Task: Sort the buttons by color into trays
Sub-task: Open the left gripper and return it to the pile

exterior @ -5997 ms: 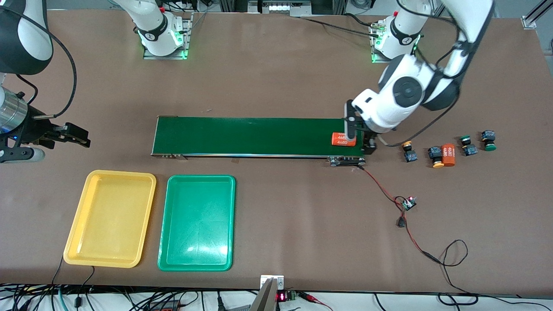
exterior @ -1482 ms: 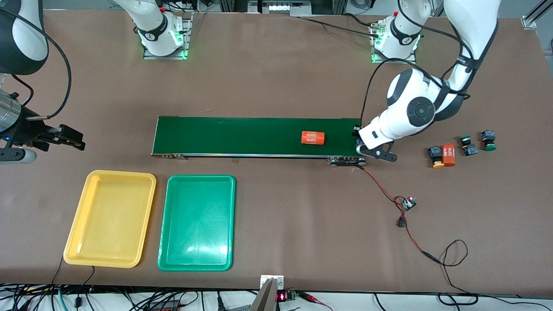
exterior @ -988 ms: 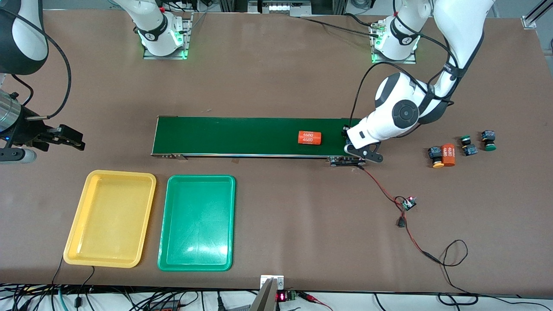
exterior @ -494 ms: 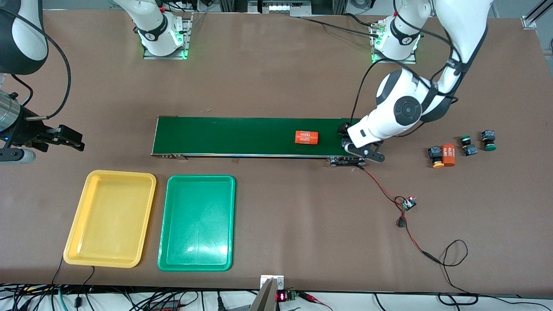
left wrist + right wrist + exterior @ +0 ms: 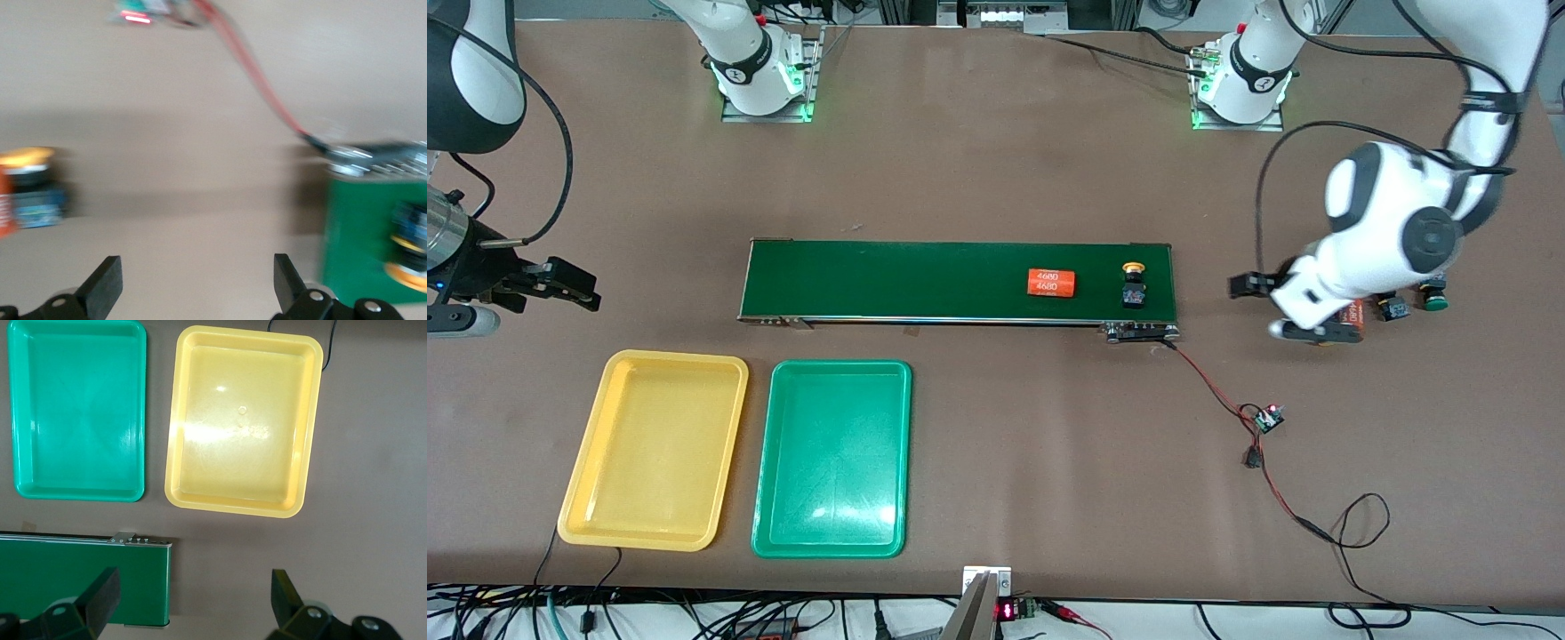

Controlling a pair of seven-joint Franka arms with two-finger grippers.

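Note:
A yellow-orange button stands on the dark green conveyor belt at the left arm's end; it also shows in the left wrist view. My left gripper is open and empty over bare table between the belt end and the other buttons. A second yellow-orange button shows in its wrist view. Two green buttons peek out past the left arm. The yellow tray and green tray lie empty. My right gripper waits open past the belt's other end.
An orange cylinder marked 4680 lies on the belt beside the button. Another one is mostly hidden under the left arm. A red wire with a small board runs from the belt end toward the front camera.
My left gripper let the yellow-orange button go on the belt and swung away toward the other buttons. The cylinder drifted along the belt toward the right arm's end. The right arm stayed still.

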